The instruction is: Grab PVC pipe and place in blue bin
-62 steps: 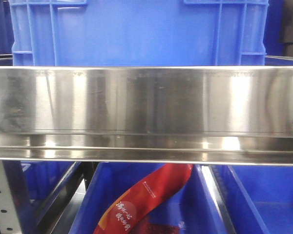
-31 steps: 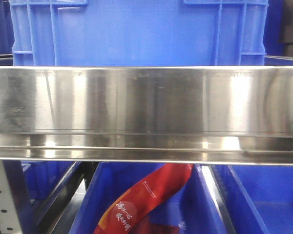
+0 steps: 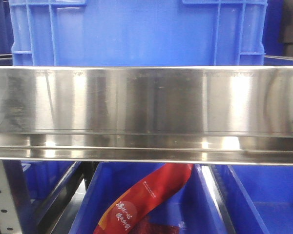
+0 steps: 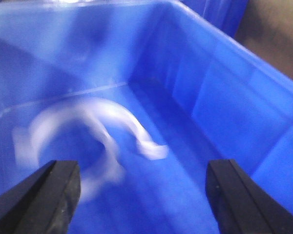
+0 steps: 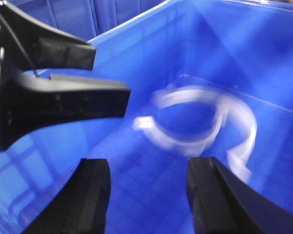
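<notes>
Over the middle of the blue plastic bin's [image 4: 224, 97] floor, white C-shaped PVC pipe, in how many pieces I cannot tell, is falling, smeared by blur. The left gripper [image 4: 141, 195] and right gripper [image 5: 149, 195] hang above it, jaws spread and empty. The front view matches a second ago, but the grippers have just let the pipe go.

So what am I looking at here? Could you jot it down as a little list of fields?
container: blue plastic bin
contents: blurred white curved PVC pipe falling into the bin; how many pieces I cannot tell
left gripper: open, empty, above the pipe
right gripper: open, empty, inside the same bin
front view: shiny steel shelf rail, red printed packet in a lower bin
</notes>
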